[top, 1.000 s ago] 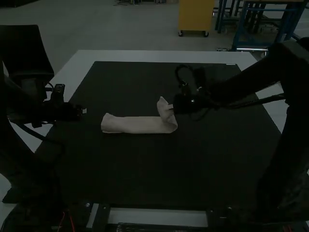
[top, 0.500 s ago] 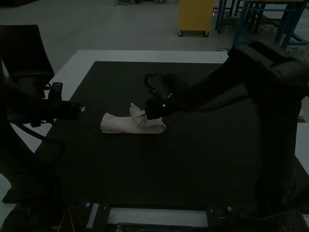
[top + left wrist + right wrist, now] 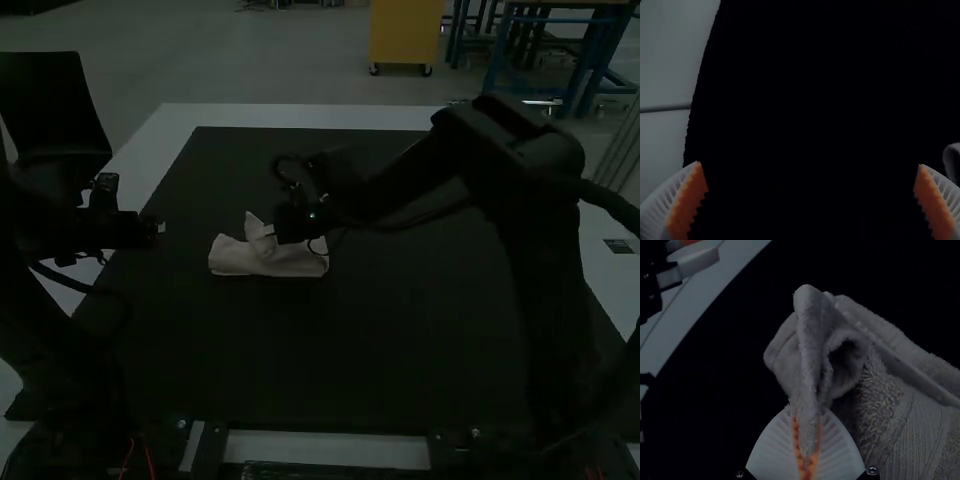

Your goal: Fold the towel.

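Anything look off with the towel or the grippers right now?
One thing: the end of the towel pinched in the right gripper is crumpled and sticks up in a peak rather than lying flat. That may just be mid-fold. The left gripper is open and empty, and I see no spill or damage.

The right pincer (image 3: pixel 270 232) has carried the towel (image 3: pixel 235 258)'s raised end toward nine o'clock, shortening the strip. The left pincer (image 3: pixel 161 228) has edged toward nine o'clock too.
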You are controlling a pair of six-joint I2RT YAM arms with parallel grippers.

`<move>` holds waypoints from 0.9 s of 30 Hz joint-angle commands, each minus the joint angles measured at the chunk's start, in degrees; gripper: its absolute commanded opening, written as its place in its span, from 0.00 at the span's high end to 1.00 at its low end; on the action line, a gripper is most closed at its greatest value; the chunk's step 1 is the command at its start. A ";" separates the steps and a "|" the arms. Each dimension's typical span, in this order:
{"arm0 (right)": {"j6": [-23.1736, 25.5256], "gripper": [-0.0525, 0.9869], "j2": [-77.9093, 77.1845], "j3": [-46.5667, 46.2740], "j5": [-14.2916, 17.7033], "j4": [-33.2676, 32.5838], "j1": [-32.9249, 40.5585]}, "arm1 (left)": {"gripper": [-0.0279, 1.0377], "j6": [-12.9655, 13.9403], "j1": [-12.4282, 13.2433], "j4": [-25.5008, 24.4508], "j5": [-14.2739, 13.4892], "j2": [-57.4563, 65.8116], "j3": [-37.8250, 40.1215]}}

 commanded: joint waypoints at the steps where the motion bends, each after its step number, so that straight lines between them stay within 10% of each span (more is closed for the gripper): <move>1: 0.89 0.97 0.96 2.81 -0.71 0.60 1.30 | 0.06 1.53 1.72 -0.23 1.02 -1.79 -0.55; 9: 4.76 0.96 5.00 7.12 -0.97 1.74 1.65 | 0.06 2.85 5.15 -1.81 2.69 -1.79 -0.55; 20: 8.62 0.50 3.60 10.10 -2.38 6.49 1.91 | 0.06 3.20 7.35 -2.78 4.18 -6.18 -1.43; 23: 8.27 0.52 2.02 9.49 -3.17 6.84 1.56 | 0.06 3.20 7.26 -2.51 4.18 -7.24 -1.86; 26: 6.34 0.98 1.40 7.64 -5.19 8.95 0.86 | 0.06 3.03 7.17 -2.69 4.18 -7.41 -1.95; 27: 6.43 0.97 1.40 6.76 -5.28 10.09 0.51 | 0.06 2.94 7.17 -2.69 4.27 -7.33 -1.95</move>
